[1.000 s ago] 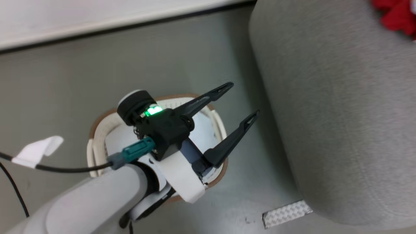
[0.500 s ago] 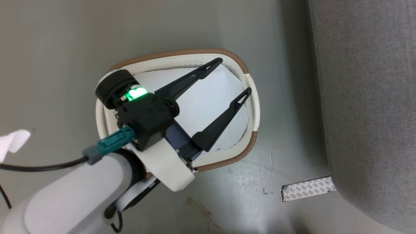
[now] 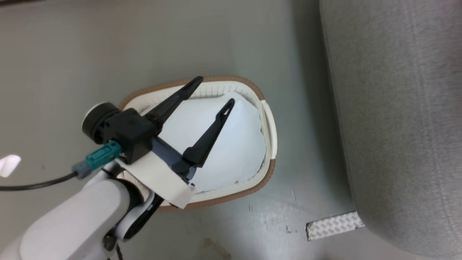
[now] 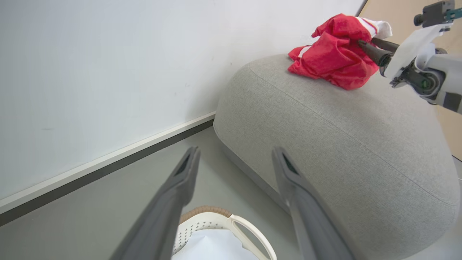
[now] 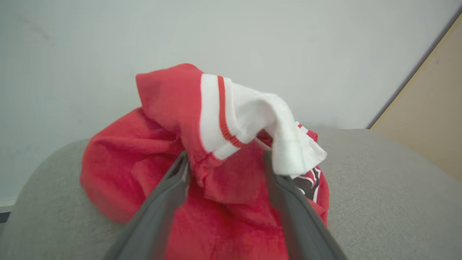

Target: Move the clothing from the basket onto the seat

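The grey sofa [image 3: 397,126] stands beside the white basket [image 3: 269,126] on the floor. Crumpled red-and-white clothing [image 4: 335,54] lies on the sofa's top. The left gripper [image 3: 213,91] hangs spread and empty over the basket. The right gripper [image 5: 224,155] is spread too, with cloth between its fingers. The clothing's dark logo [image 5: 306,184] is unreadable.

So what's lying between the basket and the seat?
Nothing: in the head view bare grey floor separates the basket from the seat. A patterned strip lies by the seat's corner.

The left hand [image 3: 214,90] has stayed over the basket [image 3: 271,133].
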